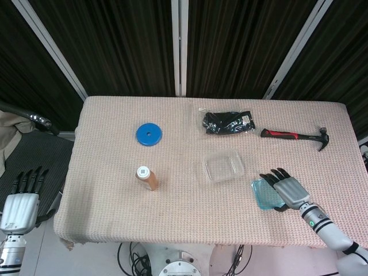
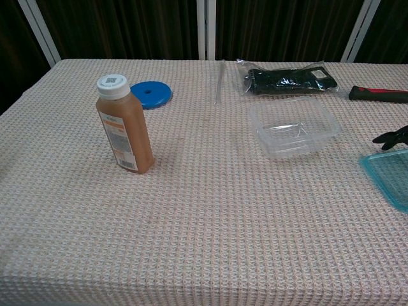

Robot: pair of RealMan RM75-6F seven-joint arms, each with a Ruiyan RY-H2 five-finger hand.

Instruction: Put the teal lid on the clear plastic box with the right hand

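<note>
The clear plastic box [image 1: 223, 167] [image 2: 294, 127] sits open-topped right of the table's middle. The teal lid [image 1: 265, 195] [image 2: 389, 178] lies flat on the cloth to its right, near the front edge. My right hand [image 1: 286, 190] rests over the lid's right side, fingers spread and pointing toward the far left; whether it grips the lid cannot be told. In the chest view only dark fingertips [image 2: 390, 138] of the right hand show at the right edge. My left hand [image 1: 22, 202] hangs off the table at the left, fingers apart, holding nothing.
An orange juice bottle [image 1: 147, 178] [image 2: 124, 123] stands left of centre. A blue disc [image 1: 149, 134] [image 2: 151, 94] lies behind it. A black packet in a clear bag [image 1: 228, 122] [image 2: 288, 80] and a red-handled hammer [image 1: 294, 136] [image 2: 378, 94] lie at the back right.
</note>
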